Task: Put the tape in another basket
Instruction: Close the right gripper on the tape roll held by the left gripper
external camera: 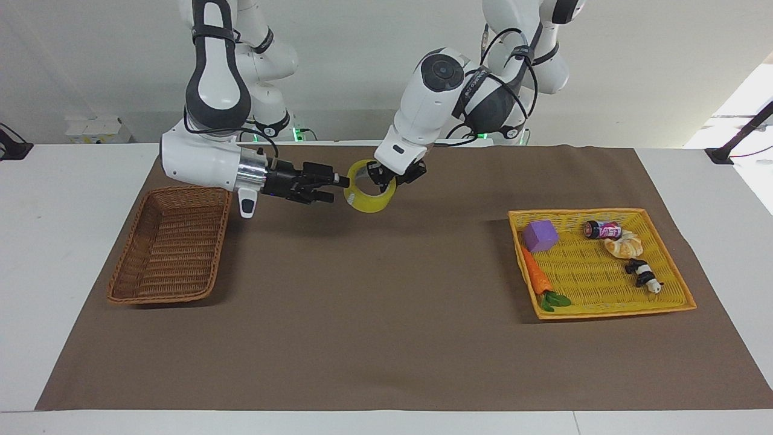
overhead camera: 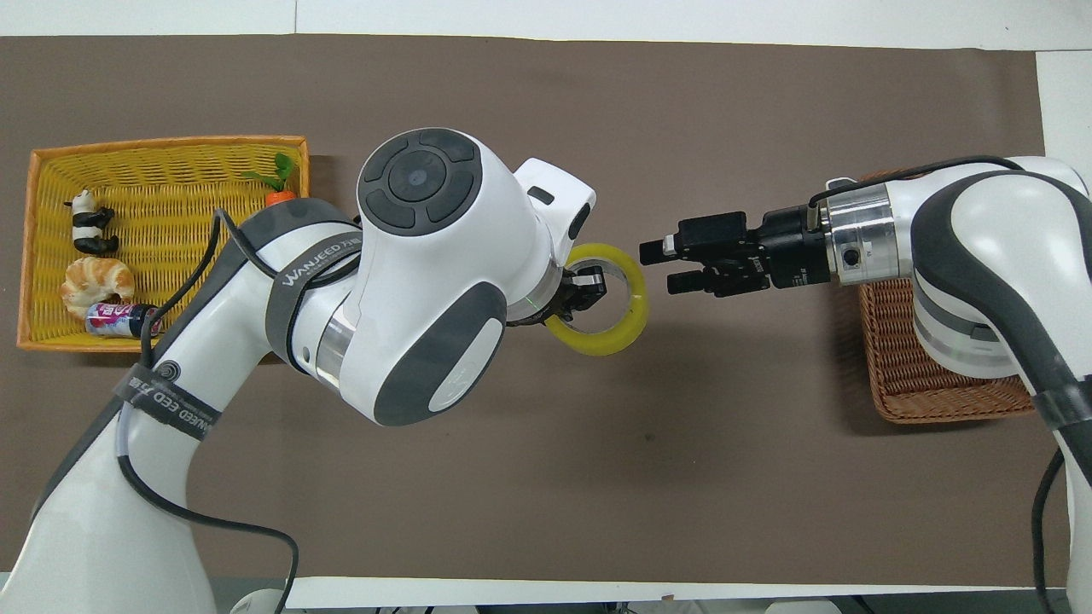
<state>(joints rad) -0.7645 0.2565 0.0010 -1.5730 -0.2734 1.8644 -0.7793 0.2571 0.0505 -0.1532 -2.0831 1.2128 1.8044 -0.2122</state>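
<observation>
The yellow tape [external camera: 369,199] hangs in the air over the brown mat between the two baskets. My left gripper [external camera: 386,177] is shut on its rim, one finger inside the ring; in the overhead view the tape [overhead camera: 610,337] shows at the left gripper [overhead camera: 589,290]. My right gripper [external camera: 337,189] is open and level, its fingertips right beside the tape's rim on the side toward the brown wicker basket [external camera: 158,298]; I cannot tell if they touch. It also shows in the overhead view [overhead camera: 661,268]. The basket [overhead camera: 947,415] is empty, partly covered by the right arm.
A yellow woven tray [external camera: 604,311] at the left arm's end of the table holds a purple block [external camera: 539,235], a carrot [external camera: 536,275], a can [external camera: 603,229], a croissant [external camera: 625,245] and a toy panda [external camera: 643,275].
</observation>
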